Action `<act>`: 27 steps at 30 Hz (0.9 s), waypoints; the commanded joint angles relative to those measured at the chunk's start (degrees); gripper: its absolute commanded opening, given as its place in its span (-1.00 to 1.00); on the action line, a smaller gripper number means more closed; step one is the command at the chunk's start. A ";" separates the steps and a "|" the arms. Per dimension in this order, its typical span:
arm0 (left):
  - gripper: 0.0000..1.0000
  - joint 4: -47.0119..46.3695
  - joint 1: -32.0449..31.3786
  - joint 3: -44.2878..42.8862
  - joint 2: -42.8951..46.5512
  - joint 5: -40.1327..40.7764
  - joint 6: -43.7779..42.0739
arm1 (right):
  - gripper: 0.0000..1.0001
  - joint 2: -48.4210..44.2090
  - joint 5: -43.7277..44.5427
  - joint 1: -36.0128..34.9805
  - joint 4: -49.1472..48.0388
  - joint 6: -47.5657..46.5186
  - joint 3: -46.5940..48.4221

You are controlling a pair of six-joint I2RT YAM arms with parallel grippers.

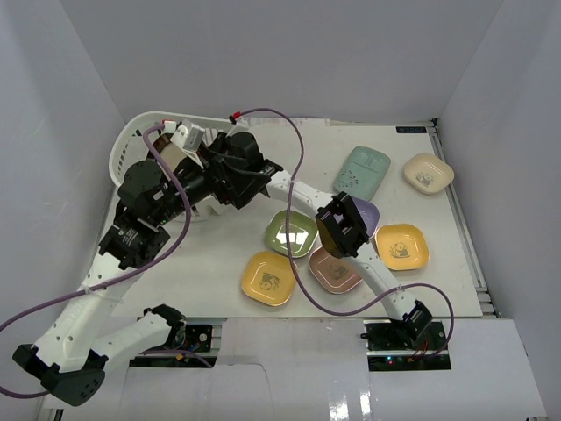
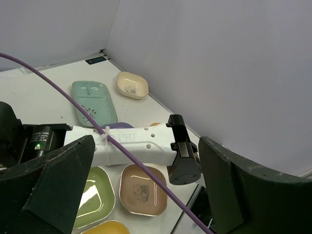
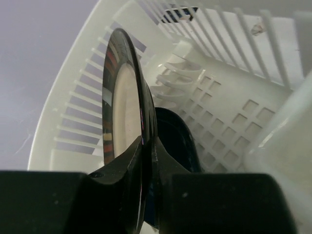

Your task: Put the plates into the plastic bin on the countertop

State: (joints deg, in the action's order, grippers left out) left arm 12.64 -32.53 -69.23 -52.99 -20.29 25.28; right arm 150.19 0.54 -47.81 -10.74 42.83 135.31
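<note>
My right end effector [image 3: 146,151] grips the round dark-rimmed plate [image 3: 124,107] on edge, upright, inside the slotted white bin [image 3: 229,112], bin floor just beyond; left end effector [image 2: 146,180] released, empty.

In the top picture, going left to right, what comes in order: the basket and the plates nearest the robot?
white basket → yellow plate → pink plate → second yellow plate

Inside white slotted bin [image 3: 224,112], dark-rimmed round plate [image 3: 126,107] on edge; small dishes [image 1: 401,246] scattered on countertop [image 1: 324,145] right of bin.
</note>
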 commanded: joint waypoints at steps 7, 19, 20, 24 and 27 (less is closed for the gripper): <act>0.96 -2.27 -0.34 1.47 0.70 2.54 -1.02 | 0.37 -7.45 3.77 -2.28 -10.27 -2.57 -4.44; 0.96 2.99 -0.34 -0.72 2.54 17.02 -4.01 | 0.93 -15.18 9.91 -2.73 -4.56 -14.78 -5.05; 0.96 3.44 -0.34 -0.82 2.63 17.74 -4.36 | 0.95 -15.97 10.53 -2.73 -4.38 -17.14 -5.66; 0.96 4.49 -0.34 -0.12 3.51 19.42 -4.45 | 0.73 -24.73 11.24 -1.15 -4.37 -18.92 -14.87; 0.96 4.85 -0.34 1.64 3.77 18.37 -3.66 | 0.00 -34.65 11.94 1.31 -4.37 -18.92 -28.39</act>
State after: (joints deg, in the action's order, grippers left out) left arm 16.14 -32.71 -68.20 -50.35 -3.31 21.82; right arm 123.90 9.50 -49.34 -14.04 26.22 113.47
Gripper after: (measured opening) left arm 0.978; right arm 0.550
